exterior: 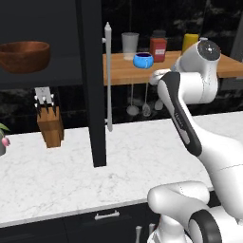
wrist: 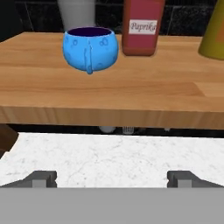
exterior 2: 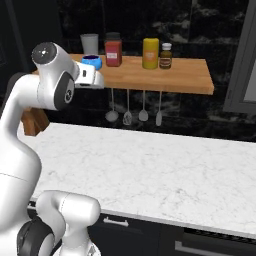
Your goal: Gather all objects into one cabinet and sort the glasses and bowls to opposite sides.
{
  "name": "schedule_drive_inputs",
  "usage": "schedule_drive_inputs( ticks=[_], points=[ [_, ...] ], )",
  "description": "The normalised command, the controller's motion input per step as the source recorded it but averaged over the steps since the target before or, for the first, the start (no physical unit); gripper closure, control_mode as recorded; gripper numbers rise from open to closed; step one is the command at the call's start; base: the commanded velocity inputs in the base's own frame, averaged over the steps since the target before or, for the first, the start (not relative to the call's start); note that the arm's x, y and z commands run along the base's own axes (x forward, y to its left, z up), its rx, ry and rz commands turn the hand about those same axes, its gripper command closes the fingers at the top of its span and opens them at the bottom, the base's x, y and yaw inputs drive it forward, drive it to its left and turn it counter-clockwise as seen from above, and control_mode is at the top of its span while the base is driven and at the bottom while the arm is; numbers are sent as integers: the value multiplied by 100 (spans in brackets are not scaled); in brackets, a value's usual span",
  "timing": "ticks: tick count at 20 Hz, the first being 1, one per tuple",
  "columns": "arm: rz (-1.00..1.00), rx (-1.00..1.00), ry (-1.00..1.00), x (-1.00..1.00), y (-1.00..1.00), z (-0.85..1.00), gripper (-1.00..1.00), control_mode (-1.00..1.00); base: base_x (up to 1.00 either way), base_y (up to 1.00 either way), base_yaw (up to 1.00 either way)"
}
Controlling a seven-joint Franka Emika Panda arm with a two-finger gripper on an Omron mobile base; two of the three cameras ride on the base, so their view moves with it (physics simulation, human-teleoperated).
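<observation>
The small blue bowl (wrist: 90, 49) stands on the light wooden open shelf (wrist: 131, 94), near its front edge. Behind it are the clear tumbler (wrist: 76, 13) and a red paprika jar (wrist: 141, 27); a yellow bottle (wrist: 214, 30) is at the right. My gripper (wrist: 113, 179) is open, fingertips (wrist: 41, 178) wide apart with nothing between them, short of the shelf's front and facing the blue bowl (exterior: 143, 60). The big brown wooden bowl (exterior: 23, 56) sits inside the black cabinet (exterior: 52, 19), whose door (exterior: 92, 80) stands open edge-on with its silvery bar handle (exterior: 108, 76).
A small brown jar (exterior 2: 165, 56) stands right of the yellow bottle (exterior 2: 150, 53). Utensils (exterior 2: 127, 112) hang under the shelf. A knife block (exterior: 50, 121) and a tulip vase (exterior: 2, 137) stand on the white marble counter (exterior: 57, 171) under the cabinet.
</observation>
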Motion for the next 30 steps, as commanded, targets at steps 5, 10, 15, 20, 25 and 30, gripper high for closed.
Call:
schedule_drive_inputs(
  ticks=[5,10,15,20,25,30],
  points=[
    [0,0,0,10,4,20,-100,-100,0,0,0],
    [0,0,0,16,5,20,-100,-100,0,0,0],
    [0,0,0,18,16,19,-100,-100,0,0,0],
    [0,0,0,17,12,12,-100,-100,0,0,0],
    [0,0,0,15,7,5,-100,-100,0,0,0],
    [0,0,1,14,10,0,-100,-100,0,0,0]
  ],
)
